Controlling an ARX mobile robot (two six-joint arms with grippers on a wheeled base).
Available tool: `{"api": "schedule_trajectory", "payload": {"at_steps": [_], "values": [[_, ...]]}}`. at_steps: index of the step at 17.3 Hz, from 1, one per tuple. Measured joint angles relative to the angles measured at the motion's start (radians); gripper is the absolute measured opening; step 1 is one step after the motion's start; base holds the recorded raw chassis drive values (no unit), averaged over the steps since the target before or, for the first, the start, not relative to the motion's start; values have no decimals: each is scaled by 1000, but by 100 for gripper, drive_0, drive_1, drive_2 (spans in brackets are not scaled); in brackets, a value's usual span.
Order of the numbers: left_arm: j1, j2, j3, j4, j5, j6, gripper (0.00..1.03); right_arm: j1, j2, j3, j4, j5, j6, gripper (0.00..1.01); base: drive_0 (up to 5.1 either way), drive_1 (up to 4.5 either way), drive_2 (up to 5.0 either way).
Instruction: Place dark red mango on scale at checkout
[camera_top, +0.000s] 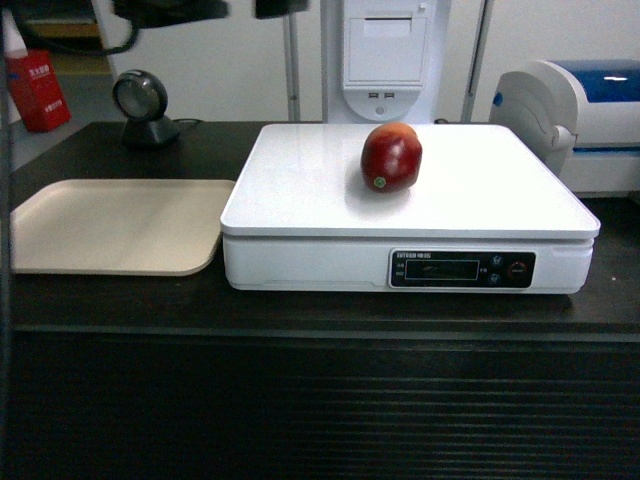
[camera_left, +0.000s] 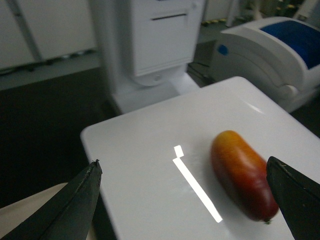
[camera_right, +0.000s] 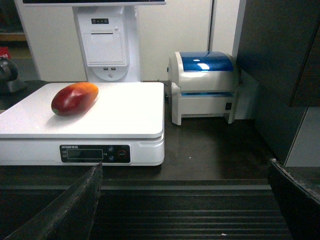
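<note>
I see the dark red mango (camera_top: 391, 157) lying on its side on the scale (camera_top: 300, 180) platform, a bit right of centre, stem end facing me. The scale sits on the checkout (camera_top: 300, 400) counter, display panel forward. Beige tray (camera_top: 115, 225) just left of the scale holds nothing I can see.

Left gripper (camera_left: 185, 200) is spread wide above the platform, holding nothing; mango sits beyond the fingers (camera_left: 75, 205), apart from both. Right gripper (camera_right: 185, 200) also wide and unloaded, low in front of the counter edge.

Blue-lidded printer (camera_right: 205, 85) right of the scale, cut off in head view. Receipt unit (camera_top: 385, 60) behind, top cropped. Round scanner (camera_top: 140, 105) and red box (camera_top: 35, 90) back left, blurry. Display digits unreadable.
</note>
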Motion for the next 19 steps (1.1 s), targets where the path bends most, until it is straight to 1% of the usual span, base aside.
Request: {"api": "schedule_trajectory", "payload": {"at_steps": [1, 3, 4, 7, 9, 10, 12, 14, 15, 16, 17, 19], "values": [[38, -69, -84, 48, -18, -7, 98, 0, 0, 0, 0, 0, 0, 98, 0, 0, 0], [53, -102, -119, 68, -27, -7, 98, 0, 0, 0, 0, 0, 0, 98, 0, 0, 0], [72, -151, -171, 93, -42, -7, 98, 0, 0, 0, 0, 0, 0, 98, 0, 0, 0], [100, -248, -261, 133, -59, -7, 98, 0, 0, 0, 0, 0, 0, 98, 0, 0, 0], [119, -340, -341, 166, -84, -8, 98, 0, 0, 0, 0, 0, 0, 98, 0, 0, 0], [140, -413, -401, 172, -108, -18, 98, 0, 0, 0, 0, 0, 0, 98, 0, 0, 0], [186, -541, -525, 180, -126, -28, 98, 0, 0, 0, 0, 0, 0, 98, 0, 0, 0], [257, -625, -639, 191, -151, -35, 98, 0, 0, 0, 0, 0, 0, 98, 0, 0, 0], [292, -657, -677, 186, -159, -35, 98, 0, 0, 0, 0, 0, 0, 98, 0, 0, 0], [314, -685, -700, 172, -158, -35, 98, 0, 0, 0, 0, 0, 0, 98, 0, 0, 0], [330, -723, -723, 167, -152, -34, 98, 0, 0, 0, 0, 0, 0, 98, 0, 0, 0], [348, -758, -727, 159, -145, -34, 98, 0, 0, 0, 0, 0, 0, 98, 0, 0, 0]]}}
